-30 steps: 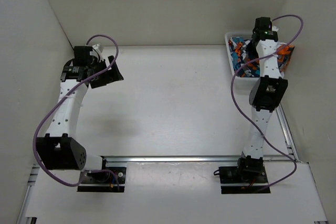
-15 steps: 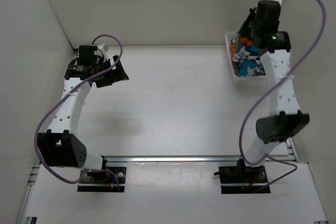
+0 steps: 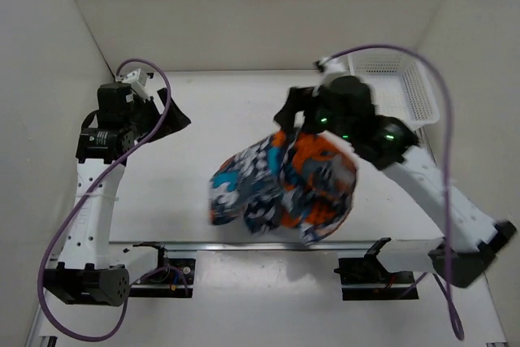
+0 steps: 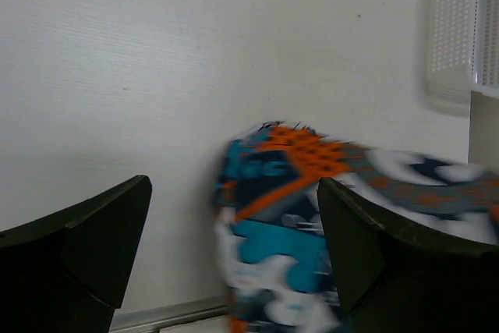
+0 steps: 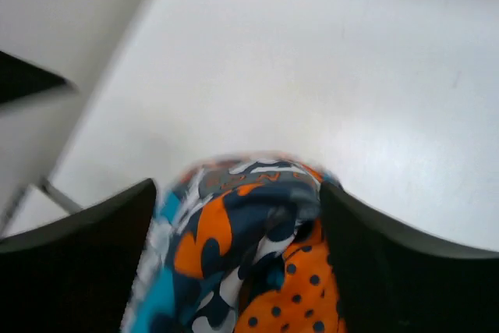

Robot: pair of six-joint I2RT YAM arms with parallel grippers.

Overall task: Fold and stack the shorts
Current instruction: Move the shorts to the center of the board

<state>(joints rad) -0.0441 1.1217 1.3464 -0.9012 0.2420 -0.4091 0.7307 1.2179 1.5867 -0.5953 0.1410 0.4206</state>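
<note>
White table (image 3: 227,103), and the patchwork shorts (image 3: 280,176) are a loose, blurred bundle over its middle!
Orange, teal, navy and white cloth billows just beside the right gripper (image 3: 291,119), well apart from the white mesh basket (image 3: 418,87) in the far right corner. That gripper's fingers (image 5: 374,255) stand wide apart, fabric bunched between and beyond the tips; no pinch shows, though whether cloth brushes them I cannot tell. Far left, the left gripper (image 3: 166,115) hangs spread fully wide, nothing in it, well clear of the shorts.
</note>
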